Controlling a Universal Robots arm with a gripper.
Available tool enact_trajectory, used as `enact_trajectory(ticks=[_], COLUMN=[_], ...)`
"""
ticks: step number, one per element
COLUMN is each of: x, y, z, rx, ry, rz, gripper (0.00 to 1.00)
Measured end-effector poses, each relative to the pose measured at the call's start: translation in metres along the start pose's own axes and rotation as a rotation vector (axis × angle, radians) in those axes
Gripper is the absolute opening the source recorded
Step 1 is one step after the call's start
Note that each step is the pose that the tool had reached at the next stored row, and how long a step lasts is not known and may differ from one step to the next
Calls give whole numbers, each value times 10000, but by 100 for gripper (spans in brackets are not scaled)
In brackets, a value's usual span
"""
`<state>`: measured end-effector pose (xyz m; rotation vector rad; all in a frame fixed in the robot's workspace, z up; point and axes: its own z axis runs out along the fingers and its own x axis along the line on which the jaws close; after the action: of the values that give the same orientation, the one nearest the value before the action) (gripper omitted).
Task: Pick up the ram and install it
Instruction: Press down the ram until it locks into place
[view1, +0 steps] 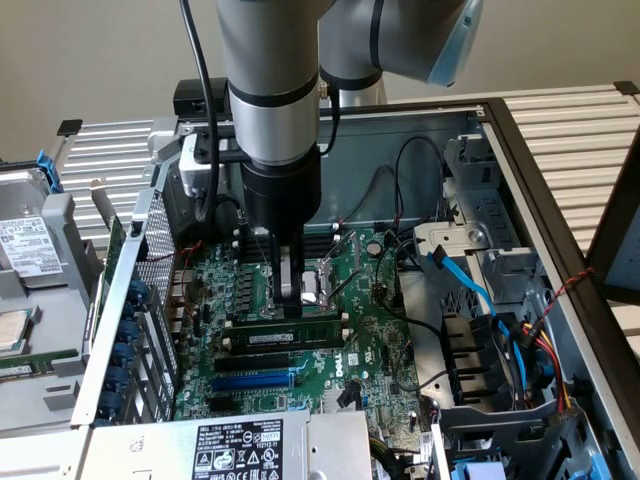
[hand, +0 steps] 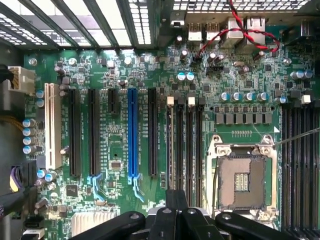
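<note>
So the hand (view1: 290, 290) sits low over the motherboard (view1: 375, 350) inside the open PC case (view1: 520, 180), fingers pinched fully together with nothing in them, tips by the far side of the ram (view1: 285, 329). The ram is that green stick with the white label, lying lengthwise in one of the long black slots just in front of the empty CPU socket (view1: 322, 285). Further toward the camera in the exterior view there's another black slot, then the blue expansion slot (view1: 252, 380).
</note>
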<state>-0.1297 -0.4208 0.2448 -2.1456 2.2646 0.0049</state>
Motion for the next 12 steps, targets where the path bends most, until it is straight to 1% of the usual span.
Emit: enact_trajectory(ticks=[3,6,12], x=[2,4,-6], y=[12,54,59], z=[22,30,69], rx=[-4,-5,-23], ry=[0,-1,1], rz=[-1,0,-1], gripper=[11,11,11])
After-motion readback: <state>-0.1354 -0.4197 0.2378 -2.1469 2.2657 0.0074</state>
